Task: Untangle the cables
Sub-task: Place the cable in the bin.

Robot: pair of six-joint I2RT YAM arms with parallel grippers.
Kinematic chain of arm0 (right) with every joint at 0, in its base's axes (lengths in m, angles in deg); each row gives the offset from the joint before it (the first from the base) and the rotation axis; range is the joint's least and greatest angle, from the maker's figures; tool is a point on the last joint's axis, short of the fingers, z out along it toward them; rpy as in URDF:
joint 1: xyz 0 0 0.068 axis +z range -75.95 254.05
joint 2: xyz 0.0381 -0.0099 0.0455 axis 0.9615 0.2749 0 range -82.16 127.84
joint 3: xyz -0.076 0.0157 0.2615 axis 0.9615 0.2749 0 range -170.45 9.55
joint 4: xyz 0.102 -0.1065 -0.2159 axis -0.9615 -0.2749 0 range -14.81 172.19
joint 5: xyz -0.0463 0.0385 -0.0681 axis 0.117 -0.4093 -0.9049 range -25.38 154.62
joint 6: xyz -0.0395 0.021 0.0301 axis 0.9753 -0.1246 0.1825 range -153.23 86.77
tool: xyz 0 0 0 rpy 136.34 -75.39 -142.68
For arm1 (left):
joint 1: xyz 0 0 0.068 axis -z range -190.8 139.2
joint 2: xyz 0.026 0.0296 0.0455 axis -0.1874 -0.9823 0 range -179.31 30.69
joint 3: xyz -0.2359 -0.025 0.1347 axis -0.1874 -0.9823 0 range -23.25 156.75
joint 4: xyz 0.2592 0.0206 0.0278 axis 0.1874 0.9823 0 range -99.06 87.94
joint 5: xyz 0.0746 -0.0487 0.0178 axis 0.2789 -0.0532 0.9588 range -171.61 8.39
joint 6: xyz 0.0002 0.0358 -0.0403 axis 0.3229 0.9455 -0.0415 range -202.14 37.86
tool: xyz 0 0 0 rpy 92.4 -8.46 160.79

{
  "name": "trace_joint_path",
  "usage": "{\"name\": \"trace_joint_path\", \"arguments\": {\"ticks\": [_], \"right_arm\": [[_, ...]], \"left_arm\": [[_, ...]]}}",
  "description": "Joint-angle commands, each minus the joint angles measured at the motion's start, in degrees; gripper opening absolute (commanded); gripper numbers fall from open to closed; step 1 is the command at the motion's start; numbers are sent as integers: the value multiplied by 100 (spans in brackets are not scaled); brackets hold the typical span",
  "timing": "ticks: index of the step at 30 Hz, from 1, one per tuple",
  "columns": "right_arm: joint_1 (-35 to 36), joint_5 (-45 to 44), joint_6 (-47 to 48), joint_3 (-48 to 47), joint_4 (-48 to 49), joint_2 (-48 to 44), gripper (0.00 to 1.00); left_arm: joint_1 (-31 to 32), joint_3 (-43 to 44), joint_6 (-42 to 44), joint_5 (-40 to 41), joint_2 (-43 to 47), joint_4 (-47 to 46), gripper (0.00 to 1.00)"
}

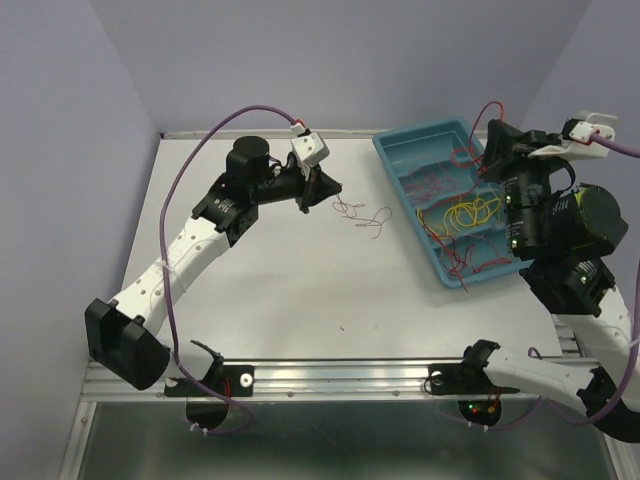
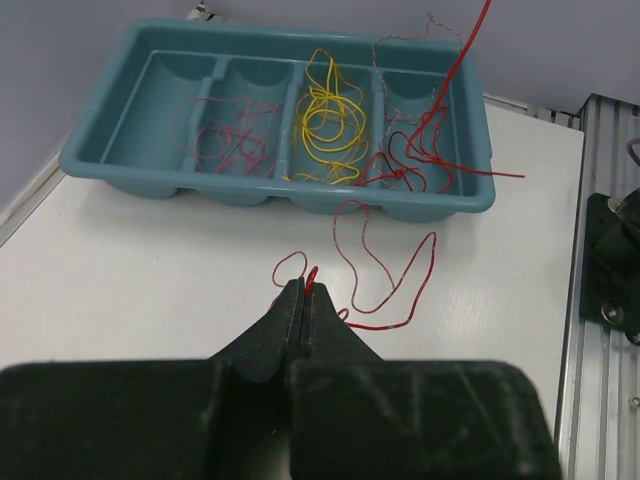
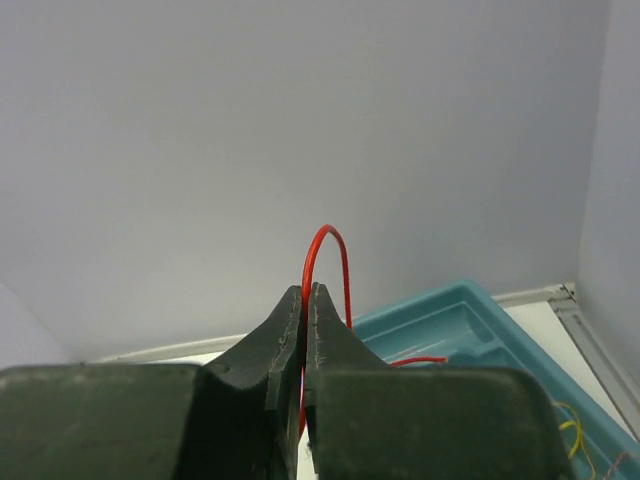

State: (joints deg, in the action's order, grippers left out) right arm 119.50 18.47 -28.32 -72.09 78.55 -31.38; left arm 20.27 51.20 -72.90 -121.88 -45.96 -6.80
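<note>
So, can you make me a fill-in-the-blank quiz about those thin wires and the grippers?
The left gripper is shut on a thin ____ wire strand.
One compartment of the teal plastic tray holds a loopy ____ wire bundle.
The right gripper is ____ on a red wire loop.
Missing words: red, yellow, shut.

The right arm (image 1: 545, 215) hides the tray's (image 1: 425, 140) right rim. Above the tray a red wire (image 2: 465, 50) leaves view. Red strands (image 2: 235, 135) inside the tray are too fine to separate.
</note>
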Motion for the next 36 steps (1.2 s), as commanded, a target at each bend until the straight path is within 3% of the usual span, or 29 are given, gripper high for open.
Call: {"name": "trace_joint_path", "arguments": {"ticks": [1, 12, 19, 23, 31, 36], "right_arm": [[34, 931, 370, -694, 215, 133, 1], [34, 1794, 432, -1205, 215, 502, 1], [25, 1073, 538, -880, 293, 319, 1], [25, 1029, 459, -169, 468, -261, 1], [34, 564, -7, 2201, 1039, -1719, 1], [34, 239, -288, 2846, 1173, -2282, 1]], "left_arm": [[4, -256, -71, 19, 299, -472, 0], [-4, -493, 25, 81, 361, -543, 0], [-4, -608, 96, 90, 404, -551, 0], [-4, -660, 131, 90, 439, -551, 0], [4, -766, 149, 63, 554, -551, 0], [4, -801, 158, 63, 571, -551, 0]]}}
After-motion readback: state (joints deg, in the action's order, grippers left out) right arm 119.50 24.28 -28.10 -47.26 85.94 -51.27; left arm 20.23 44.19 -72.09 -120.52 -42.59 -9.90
